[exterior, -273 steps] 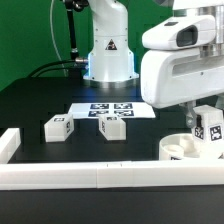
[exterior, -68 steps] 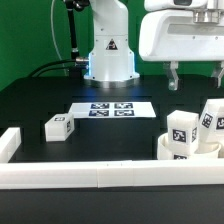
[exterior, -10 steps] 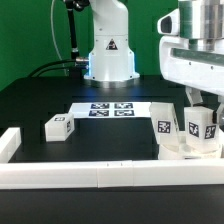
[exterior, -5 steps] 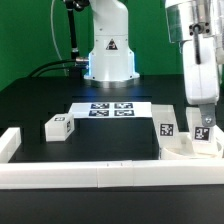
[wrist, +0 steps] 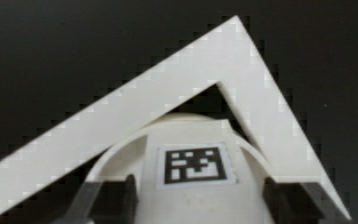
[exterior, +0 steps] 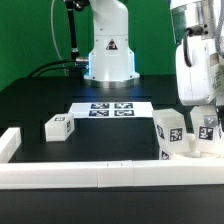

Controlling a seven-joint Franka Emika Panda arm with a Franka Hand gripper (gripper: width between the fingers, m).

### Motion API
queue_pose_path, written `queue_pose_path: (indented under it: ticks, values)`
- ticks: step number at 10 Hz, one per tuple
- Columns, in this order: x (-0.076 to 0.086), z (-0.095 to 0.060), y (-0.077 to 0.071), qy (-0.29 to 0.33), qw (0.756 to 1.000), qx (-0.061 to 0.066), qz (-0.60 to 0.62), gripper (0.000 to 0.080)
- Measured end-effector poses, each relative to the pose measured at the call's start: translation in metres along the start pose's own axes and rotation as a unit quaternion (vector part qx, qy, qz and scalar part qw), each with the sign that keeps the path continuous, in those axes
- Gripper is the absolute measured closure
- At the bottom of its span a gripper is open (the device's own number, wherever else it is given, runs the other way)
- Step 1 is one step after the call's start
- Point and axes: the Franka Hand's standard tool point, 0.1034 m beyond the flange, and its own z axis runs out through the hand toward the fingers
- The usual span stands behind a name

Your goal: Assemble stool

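Note:
The round white stool seat (exterior: 188, 153) lies at the exterior view's right, against the corner of the white rails. One tagged white leg (exterior: 168, 135) stands upright on it. My gripper (exterior: 208, 128) comes down from above and is shut on a second upright leg (exterior: 206, 132) on the seat beside the first. In the wrist view this leg (wrist: 194, 150), with its tag facing the camera, sits between my two dark fingers (wrist: 112, 197); the gripper (wrist: 197, 198) holds it on both sides. A third leg (exterior: 57, 127) lies loose on the table at the left.
The marker board (exterior: 112, 109) lies flat mid-table in front of the robot base (exterior: 108, 55). A long white rail (exterior: 90, 173) runs along the front and a short one (exterior: 9, 143) stands at the left. The rails' corner (wrist: 229, 60) shows in the wrist view.
My wrist has turned over the seat while holding the leg. The two upright legs have shifted slightly right, the left one also lower, in the exterior view. The loose leg has not moved.

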Motion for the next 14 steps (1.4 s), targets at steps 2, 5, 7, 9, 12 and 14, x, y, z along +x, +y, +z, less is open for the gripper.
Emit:
queue_pose_path:
  ticks: [2, 5, 7, 9, 12, 14]
  values:
    - [-0.003, 0.001, 0.002, -0.037, 0.995, 0.037, 0.083, 0.0459]
    - [-0.005, 0.0, 0.006, -0.037, 0.996, 0.063, 0.054, 0.0447]
    - [-0.006, -0.001, 0.005, -0.037, 0.997, 0.064, 0.037, 0.0261]
    - [-0.013, -0.016, 0.001, -0.041, 0.992, 0.065, -0.096, 0.0185]
    - [-0.019, -0.027, 0.004, -0.039, 0.959, 0.052, -0.277, 0.0152]
    - [-0.018, -0.026, 0.003, -0.03, 0.938, 0.054, -0.341, 0.0151]
